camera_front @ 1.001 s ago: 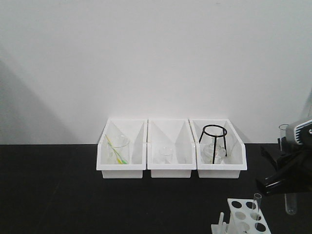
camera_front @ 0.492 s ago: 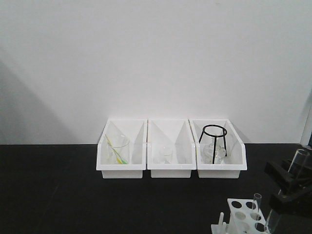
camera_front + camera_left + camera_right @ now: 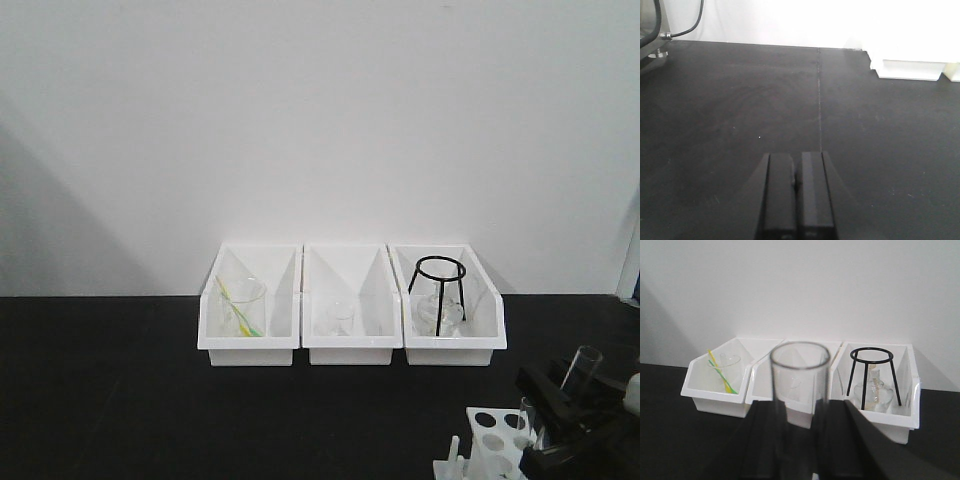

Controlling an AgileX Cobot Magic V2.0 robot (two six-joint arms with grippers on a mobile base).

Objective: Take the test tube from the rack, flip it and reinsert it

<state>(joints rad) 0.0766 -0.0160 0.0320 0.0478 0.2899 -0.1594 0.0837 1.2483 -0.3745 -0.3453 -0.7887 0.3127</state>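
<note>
Right gripper (image 3: 799, 440) clamps a clear test tube (image 3: 799, 375), mouth up, its lower end hidden between the fingers (image 3: 765, 440). Just left of it the rack (image 3: 492, 432) is cut off. Beyond it, bins (image 3: 715, 399) hold glassware (image 3: 871, 392) and a tripod (image 3: 871, 360). Left gripper (image 3: 796, 172) is closed, empty.

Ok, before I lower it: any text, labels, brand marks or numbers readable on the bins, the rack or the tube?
No text can be read in any view.
The three white open-front plastic bins: plain, no labels.
The small white plastic test tube rack: no numbers visible by its holes.
The clear glass test tube in the right pincer: no graduations or print visible.
</note>
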